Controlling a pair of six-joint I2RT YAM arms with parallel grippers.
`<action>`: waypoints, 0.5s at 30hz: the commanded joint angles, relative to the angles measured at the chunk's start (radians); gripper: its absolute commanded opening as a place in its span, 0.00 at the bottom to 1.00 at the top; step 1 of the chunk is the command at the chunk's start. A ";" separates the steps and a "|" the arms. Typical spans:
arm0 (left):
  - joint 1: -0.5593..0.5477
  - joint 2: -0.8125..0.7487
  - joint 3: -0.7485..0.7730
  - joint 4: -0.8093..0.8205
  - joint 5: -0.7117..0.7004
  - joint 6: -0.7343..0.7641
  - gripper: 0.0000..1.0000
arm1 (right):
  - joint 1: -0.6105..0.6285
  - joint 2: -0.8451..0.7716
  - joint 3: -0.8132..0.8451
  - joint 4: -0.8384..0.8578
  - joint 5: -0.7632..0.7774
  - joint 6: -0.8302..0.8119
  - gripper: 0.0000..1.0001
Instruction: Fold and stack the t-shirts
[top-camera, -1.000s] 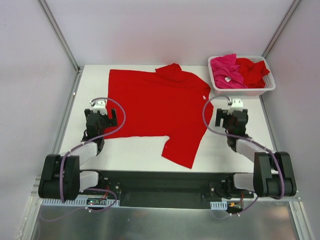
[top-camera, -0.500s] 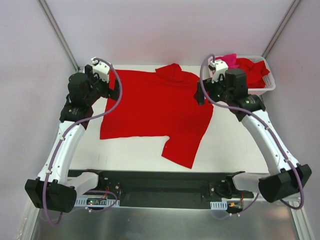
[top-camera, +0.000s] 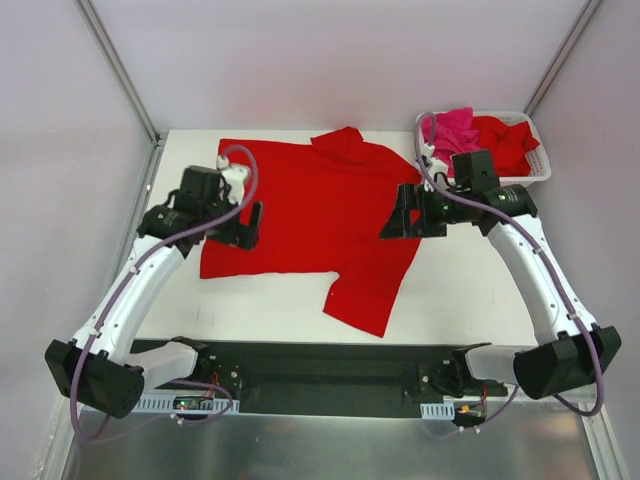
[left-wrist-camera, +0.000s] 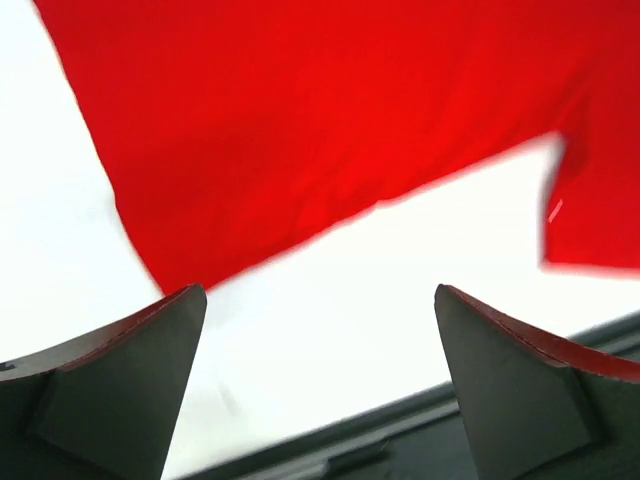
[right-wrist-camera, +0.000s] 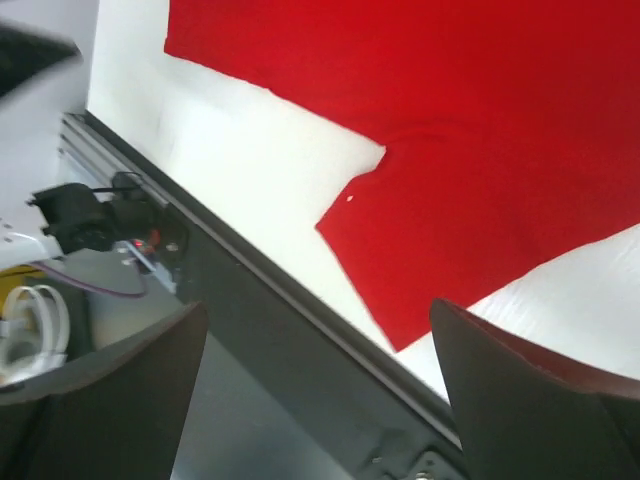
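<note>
One red t-shirt (top-camera: 310, 210) lies spread flat on the white table, collar at the right side, one sleeve pointing to the near edge. My left gripper (top-camera: 248, 226) hangs open above its left edge, holding nothing. My right gripper (top-camera: 399, 214) hangs open above its right side, also holding nothing. In the left wrist view the red t-shirt (left-wrist-camera: 330, 110) fills the top, beyond the open left gripper (left-wrist-camera: 320, 300). The right wrist view shows the red t-shirt (right-wrist-camera: 450, 130) and its sleeve past the open right gripper (right-wrist-camera: 318, 312). A magenta t-shirt (top-camera: 450, 135) and another red t-shirt (top-camera: 505, 140) lie crumpled in the basket.
A white slotted basket (top-camera: 530, 178) stands at the table's far right corner. The dark rail (right-wrist-camera: 300, 300) with the arm bases runs along the near edge. Pale walls and metal posts close in the left, right and far sides.
Both arms rose from the shirt's sides to its far corners, then came back nearer and inward over the shirt. Both grippers stayed open. The shirt has not moved.
</note>
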 joint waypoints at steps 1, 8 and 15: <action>-0.102 -0.021 -0.099 -0.236 -0.138 0.208 1.00 | 0.047 0.153 0.060 -0.199 -0.076 -0.034 0.96; -0.113 0.061 -0.077 -0.307 0.048 0.049 0.99 | 0.415 0.178 -0.080 -0.297 0.524 -0.087 0.96; -0.084 0.171 -0.034 -0.350 -0.111 -0.106 0.99 | 0.590 0.169 -0.254 -0.152 0.539 -0.040 0.96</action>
